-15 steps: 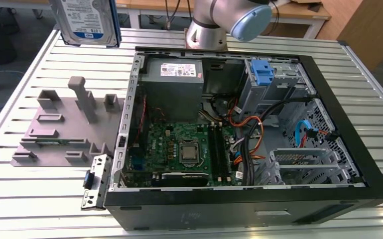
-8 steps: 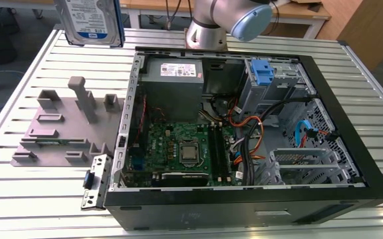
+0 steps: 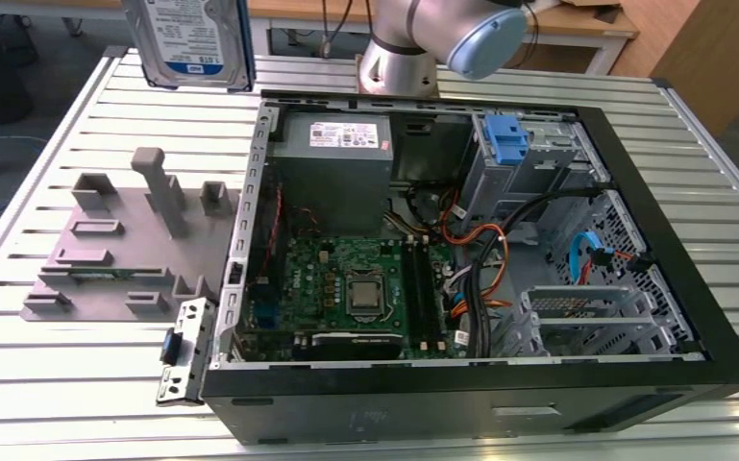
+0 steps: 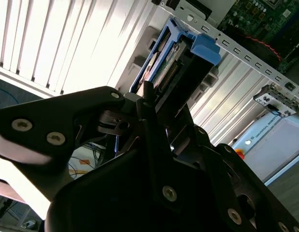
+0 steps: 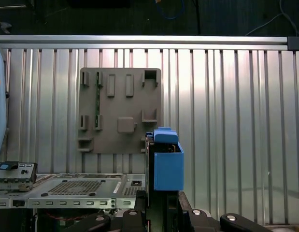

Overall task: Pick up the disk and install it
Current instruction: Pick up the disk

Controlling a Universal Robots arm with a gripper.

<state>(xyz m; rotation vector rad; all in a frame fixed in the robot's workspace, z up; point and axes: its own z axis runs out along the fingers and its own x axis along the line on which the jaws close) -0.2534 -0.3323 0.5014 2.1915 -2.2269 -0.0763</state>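
**Disk held on end off the case's far corner**

The gripper is clenched on the disk. It holds the disk in the air over the table, just outside the open case, off the case's far corner on the exterior view's left. The disk stands on end. Its long axis is near vertical and slightly tilted, its labelled face is toward the exterior camera, and its lower short edge points down at the table. In both wrist views the disk runs straight out from the fingers, seen edge-on, with its blue rail outermost. A grey fixture plate lies on the table just beside the case. A blue clip stands in the case's far bay, well apart from the disk.
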